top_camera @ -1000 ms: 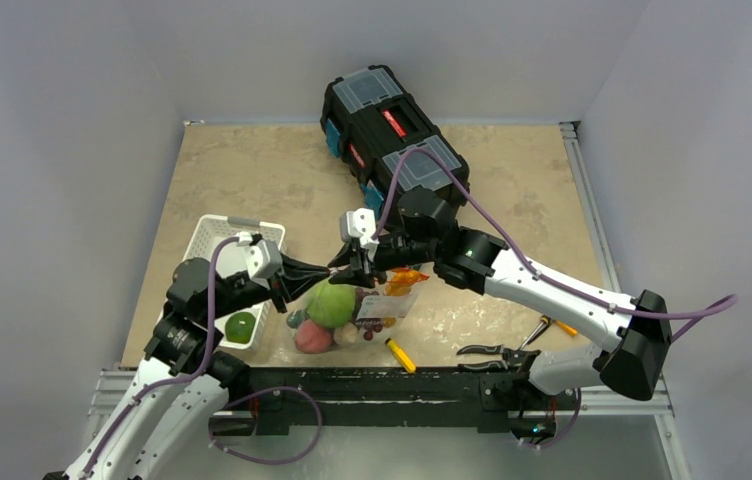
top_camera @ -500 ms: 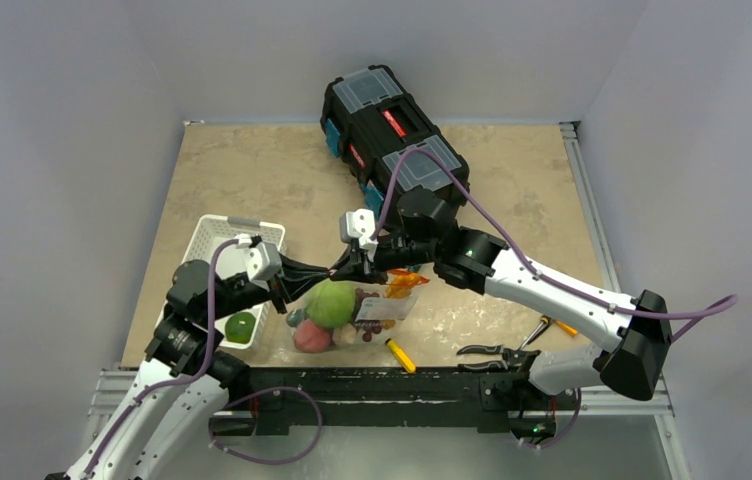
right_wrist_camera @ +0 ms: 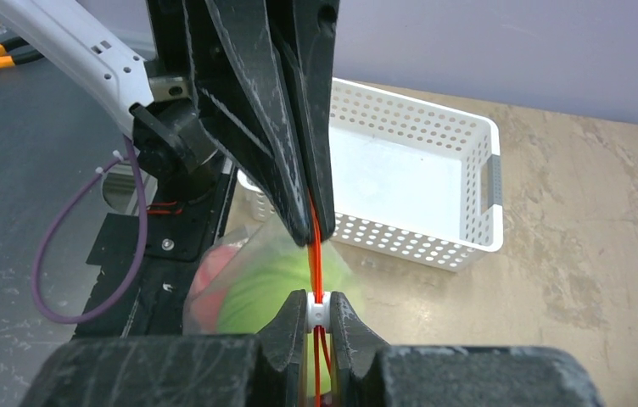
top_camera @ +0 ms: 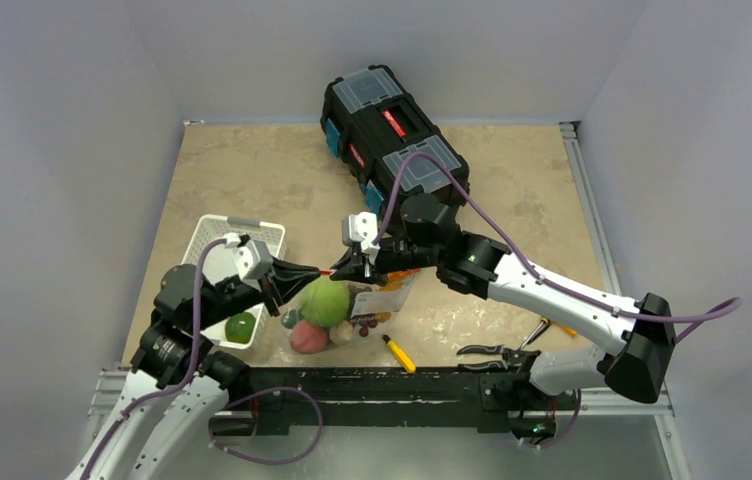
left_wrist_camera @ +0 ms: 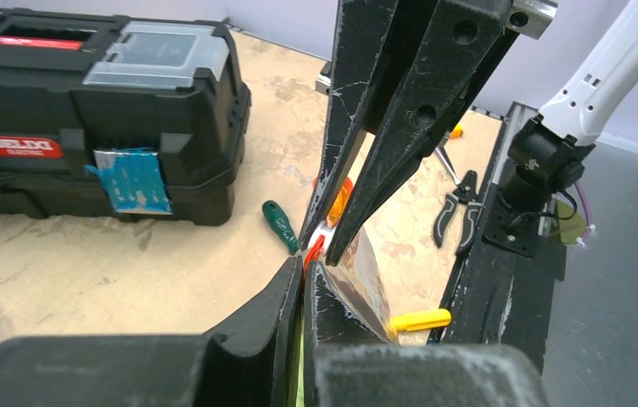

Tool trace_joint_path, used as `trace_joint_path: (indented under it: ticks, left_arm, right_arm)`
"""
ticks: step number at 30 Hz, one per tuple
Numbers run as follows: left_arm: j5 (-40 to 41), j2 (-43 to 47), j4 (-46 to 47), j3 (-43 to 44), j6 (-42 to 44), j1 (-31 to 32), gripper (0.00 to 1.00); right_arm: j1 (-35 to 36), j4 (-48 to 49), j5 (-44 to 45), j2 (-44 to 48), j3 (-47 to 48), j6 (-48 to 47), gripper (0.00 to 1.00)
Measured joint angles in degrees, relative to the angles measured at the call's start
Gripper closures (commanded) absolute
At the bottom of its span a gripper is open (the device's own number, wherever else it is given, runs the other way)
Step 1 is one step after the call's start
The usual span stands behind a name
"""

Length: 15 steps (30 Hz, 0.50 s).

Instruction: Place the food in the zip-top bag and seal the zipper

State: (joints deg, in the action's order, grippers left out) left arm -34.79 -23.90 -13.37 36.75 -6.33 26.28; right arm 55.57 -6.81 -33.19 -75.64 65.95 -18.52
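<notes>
The zip-top bag [top_camera: 347, 310] hangs between my two grippers. It holds food: a pale green cabbage [top_camera: 324, 300], a pink peach [top_camera: 309, 337] and some smaller pieces. My left gripper [left_wrist_camera: 303, 268] is shut on the end of the orange-red zipper [right_wrist_camera: 316, 254]. Just beyond it, my right gripper [right_wrist_camera: 319, 307] is shut on the zipper's white tab [right_wrist_camera: 318, 312]. In the top view the left gripper [top_camera: 318, 272] and the right gripper [top_camera: 345, 271] nearly meet tip to tip above the cabbage. A green round fruit [top_camera: 240, 327] lies in the basket.
A white slotted basket [top_camera: 214, 240] stands at the left. A black toolbox [top_camera: 392, 125] sits at the back. A green screwdriver [left_wrist_camera: 280, 226] lies near it. A yellow screwdriver [top_camera: 399, 353] and black pliers [top_camera: 497, 352] lie by the near edge, and orange-handled pliers [top_camera: 555, 325] lie to the right.
My right gripper's fingers have come together onto the white tab. The left arm and the bag have shifted slightly to the left.
</notes>
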Motion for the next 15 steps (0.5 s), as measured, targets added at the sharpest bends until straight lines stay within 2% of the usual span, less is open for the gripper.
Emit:
trace_joint_path:
  ticks: [15]
  left_arm:
    - [12.15, 8.46, -10.99, 4.74, 1.7, 0.11, 1.0]
  right_arm:
    - [0.04, 0.42, 2.34, 3.45, -2.47, -0.02, 1.0]
